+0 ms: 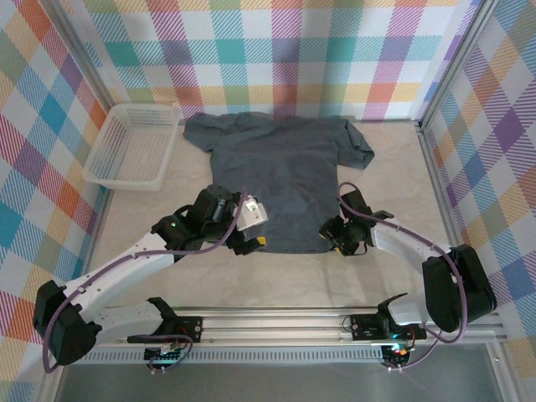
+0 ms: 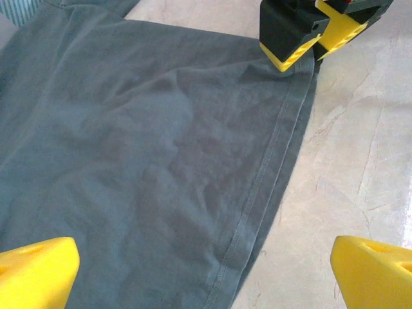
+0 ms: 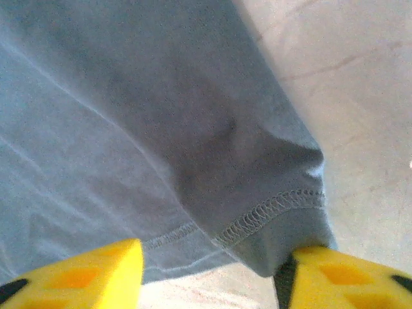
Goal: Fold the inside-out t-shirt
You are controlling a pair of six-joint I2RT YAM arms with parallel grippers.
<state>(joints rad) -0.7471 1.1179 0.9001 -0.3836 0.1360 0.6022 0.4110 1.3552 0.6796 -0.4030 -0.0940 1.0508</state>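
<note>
The slate blue-grey t-shirt (image 1: 280, 180) lies spread flat in the middle of the table, collar at the far side and hem towards me. My left gripper (image 1: 254, 241) hovers over the hem, a little left of its middle, open wide, its yellow fingertips (image 2: 35, 270) straddling the stitched hem of the shirt (image 2: 161, 167). My right gripper (image 1: 335, 239) is at the hem's right corner. It is open but narrower, and the bunched corner of the shirt (image 3: 257, 212) rests against its right fingertip (image 3: 347, 277). The right gripper (image 2: 315, 38) is also in the left wrist view, at the top.
A white mesh basket (image 1: 134, 146) stands at the far left beside the shirt's left sleeve. Plaid walls close in the back and both sides. Bare marble-pattern table (image 1: 276, 280) runs between the hem and the metal rail (image 1: 276, 322) at the near edge.
</note>
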